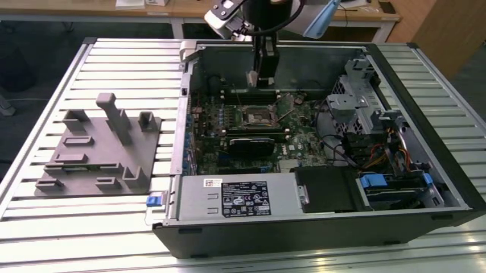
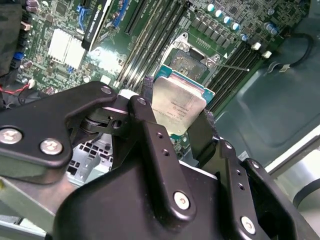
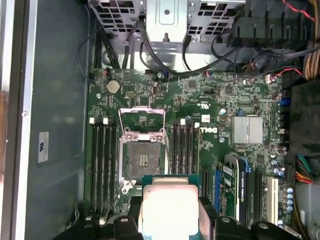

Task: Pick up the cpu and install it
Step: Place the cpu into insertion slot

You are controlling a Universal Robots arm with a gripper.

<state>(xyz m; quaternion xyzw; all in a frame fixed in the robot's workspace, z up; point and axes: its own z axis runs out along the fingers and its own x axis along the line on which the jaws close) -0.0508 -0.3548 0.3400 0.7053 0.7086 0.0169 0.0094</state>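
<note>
Silvery-white metal top of the cpu [image 2: 177, 102] faced the camera in the second wrist view. It was pinched b/w the two black fingers [image 2: 150, 125] of the tool [image 2: 176, 117], jaws closed onto its opposite edges, chip tilted w/ its green rim showing. In the first wrist view the cpu [image 3: 170, 210] sat in the same grip, tool [image 3: 170, 225] on either side of it. It was held above the green motherboard [image 3: 225, 100], near the socket [image 3: 142, 155] but apart from it, not seated. Socket lay open: metal load frame [image 3: 142, 116] swung up off it, dark centre exposed. Memory slots [image 3: 102, 155] ran along both sides of the socket. A ribbed silver heatsink [image 3: 247, 130] and a coin cell [image 3: 114, 86] sat elsewhere on the board.

Exterior view: arm stood above the open pc case [image 1: 319, 236], tool [image 1: 262, 77] hanging inside it over the far part of the board, just beyond the socket [image 1: 256, 116] & clear above it. Case lay on its side on the slatted alu desk [image 1: 114, 62]. Grey plastic holder block [image 1: 99, 148] stood on the desk at the exterior view's left, well apart from the tool. Power supply [image 1: 243, 196] w/ a white label ran along the case's near edge, and a blue tab [image 1: 154, 200] stuck out beside it.
</note>
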